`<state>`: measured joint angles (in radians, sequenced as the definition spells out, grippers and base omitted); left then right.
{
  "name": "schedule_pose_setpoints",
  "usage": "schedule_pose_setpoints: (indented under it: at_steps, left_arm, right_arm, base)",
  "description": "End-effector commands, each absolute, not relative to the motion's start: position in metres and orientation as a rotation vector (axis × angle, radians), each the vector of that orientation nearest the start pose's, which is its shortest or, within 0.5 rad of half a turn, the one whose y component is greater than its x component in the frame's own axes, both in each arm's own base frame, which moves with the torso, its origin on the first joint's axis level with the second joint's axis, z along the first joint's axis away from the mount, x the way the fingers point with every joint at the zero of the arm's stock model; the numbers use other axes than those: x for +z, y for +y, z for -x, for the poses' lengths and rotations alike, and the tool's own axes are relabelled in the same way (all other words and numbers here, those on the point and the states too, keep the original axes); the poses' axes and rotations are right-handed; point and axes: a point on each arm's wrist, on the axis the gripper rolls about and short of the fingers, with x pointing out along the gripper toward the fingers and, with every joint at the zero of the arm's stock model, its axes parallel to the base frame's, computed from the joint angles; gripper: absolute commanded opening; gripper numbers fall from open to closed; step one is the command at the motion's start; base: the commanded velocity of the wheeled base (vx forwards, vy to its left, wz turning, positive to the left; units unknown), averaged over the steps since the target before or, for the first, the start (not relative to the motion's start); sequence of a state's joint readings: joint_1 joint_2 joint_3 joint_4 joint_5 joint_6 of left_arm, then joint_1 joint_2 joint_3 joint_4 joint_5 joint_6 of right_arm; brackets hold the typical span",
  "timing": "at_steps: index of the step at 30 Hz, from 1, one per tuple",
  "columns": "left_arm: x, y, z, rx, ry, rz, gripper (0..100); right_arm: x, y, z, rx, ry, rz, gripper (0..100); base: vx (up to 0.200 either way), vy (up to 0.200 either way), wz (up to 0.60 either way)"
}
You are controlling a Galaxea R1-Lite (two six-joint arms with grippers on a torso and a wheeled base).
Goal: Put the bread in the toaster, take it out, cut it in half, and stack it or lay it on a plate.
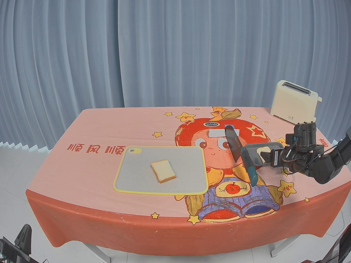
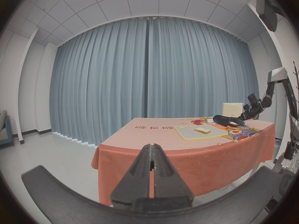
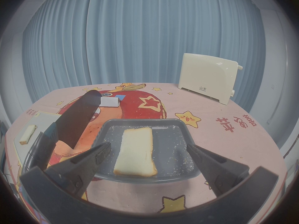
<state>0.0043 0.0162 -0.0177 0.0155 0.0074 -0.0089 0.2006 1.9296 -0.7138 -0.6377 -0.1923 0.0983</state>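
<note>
by grey tray [image 3: 174, 147] with bread half [image 3: 137, 153], right gripper [image 3: 148, 148] spread wide (left gripper [image 2: 152, 148] closed).

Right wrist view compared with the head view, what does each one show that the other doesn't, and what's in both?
Right wrist view: the right gripper open before the grey tray, with crumbs around its bread half. Head view: the whole yellow-rimmed cutting board and the tablecloth down its front edge. Both: the toaster, the knife and the bread piece on the board.
</note>
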Motion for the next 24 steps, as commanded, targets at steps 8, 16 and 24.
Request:
schedule_pose_setpoints:
  at_steps: [8,16,24]
  left_arm:
    - [0.076,0.0,0.022,0.012,0.026,0.009,0]
    - [0.076,0.0,0.022,0.012,0.026,0.009,0]
    - [0.076,0.0,0.022,0.012,0.026,0.009,0]
  right_arm:
    - [0.111,0.06,-0.305,-0.011,0.499,0.007,100]
    - [0.15,0.066,-0.275,0.038,0.379,-0.01,100]
    - [0.164,0.072,-0.258,0.078,0.335,-0.015,100]
  base:
    - [0.0,0.0,0.0]
    - [0.0,0.0,0.0]
    - [0.0,0.0,0.0]
